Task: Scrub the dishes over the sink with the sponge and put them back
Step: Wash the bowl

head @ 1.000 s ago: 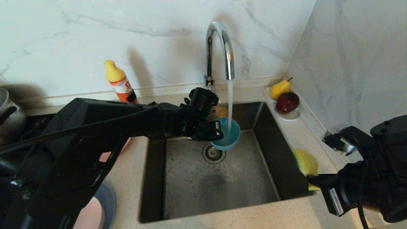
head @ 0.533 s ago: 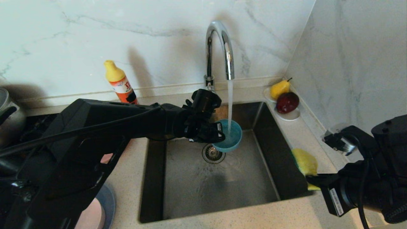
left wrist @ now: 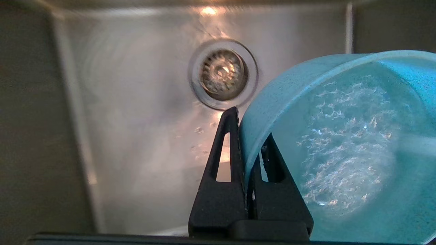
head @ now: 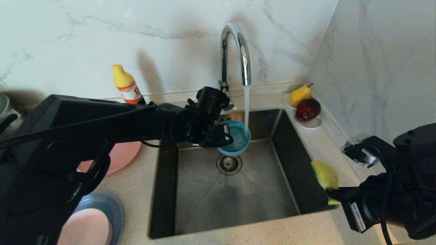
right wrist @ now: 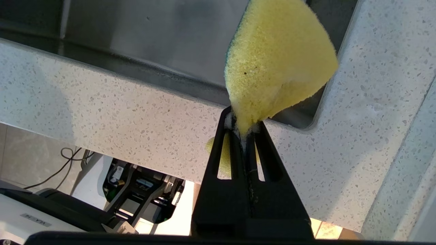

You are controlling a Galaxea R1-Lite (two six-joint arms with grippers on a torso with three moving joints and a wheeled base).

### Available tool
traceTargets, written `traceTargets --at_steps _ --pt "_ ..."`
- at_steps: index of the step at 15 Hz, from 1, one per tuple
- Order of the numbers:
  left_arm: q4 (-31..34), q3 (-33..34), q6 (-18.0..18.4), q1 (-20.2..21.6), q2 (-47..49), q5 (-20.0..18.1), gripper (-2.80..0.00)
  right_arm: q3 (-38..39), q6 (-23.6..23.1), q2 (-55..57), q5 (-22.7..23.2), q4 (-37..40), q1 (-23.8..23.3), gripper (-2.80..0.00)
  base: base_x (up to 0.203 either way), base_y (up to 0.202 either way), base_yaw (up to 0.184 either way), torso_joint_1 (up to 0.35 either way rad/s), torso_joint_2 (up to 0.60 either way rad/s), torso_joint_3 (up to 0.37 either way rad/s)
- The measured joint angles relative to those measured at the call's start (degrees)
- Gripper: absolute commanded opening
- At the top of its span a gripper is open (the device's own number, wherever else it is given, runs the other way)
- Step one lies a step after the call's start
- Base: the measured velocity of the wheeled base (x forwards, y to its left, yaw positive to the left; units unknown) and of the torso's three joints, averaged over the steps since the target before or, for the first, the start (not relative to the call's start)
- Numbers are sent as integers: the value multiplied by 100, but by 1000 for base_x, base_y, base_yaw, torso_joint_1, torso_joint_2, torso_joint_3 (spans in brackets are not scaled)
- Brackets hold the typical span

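In the head view the left gripper (head: 227, 137) reaches over the back of the sink (head: 306, 160), its fingers pinched on the left rim of the teal bowl (head: 236, 139), which hangs tilted above the drain (head: 229, 164) with the stream from the tap (head: 235, 51) running into it. The right gripper (head: 332, 197) sits at the sink's right edge, clamped on the sponge (head: 325, 174), which sticks up over the rim there. On the counter (head: 136, 183) left of the sink lie a pink plate (head: 119, 156), partly behind the left arm, and nearer the camera a grey-blue plate (head: 105, 206) with a pale pink bowl (head: 85, 228) on it. A bottle (head: 126, 85) stands at the back wall, and a saucer (head: 308, 124) with fruit sits in the right corner. In the left wrist view the two fingers (left wrist: 221, 163) close on the bowl's wall (left wrist: 272, 102), one outside and one inside, with water churning in the bowl and the drain beyond. In the right wrist view the fingers (right wrist: 218, 160) press together on a corner of the yellow sponge (right wrist: 276, 58), held over the counter edge and the sink's corner.
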Motion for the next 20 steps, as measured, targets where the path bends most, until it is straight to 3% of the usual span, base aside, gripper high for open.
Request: traceTargets --at_steps 4,8,10,15,20 --pt "-23 247 178 182 -862 241 -280 -20 1 51 6 -7 -9 -280 0 0 0 0 0 0" --pt "-404 696 732 438 -1705 303 -280 36 31 93 20 -5 -9 -280 0 0 0 0 0 0" --pt "-1195 1234 1207 545 -2026 309 -280 44 13 136 30 -14 -5 -280 0 0 0 0 0 0" --pt "-4100 2397 2552 689 -2521 281 -280 44 84 249 59 -58 6 -280 0 0 0 0 0 0" --pt "-5629 2859 2706 698 -2828 197 -280 182 221 241 56 -58 50 -280 0 0 0 0 0 0"
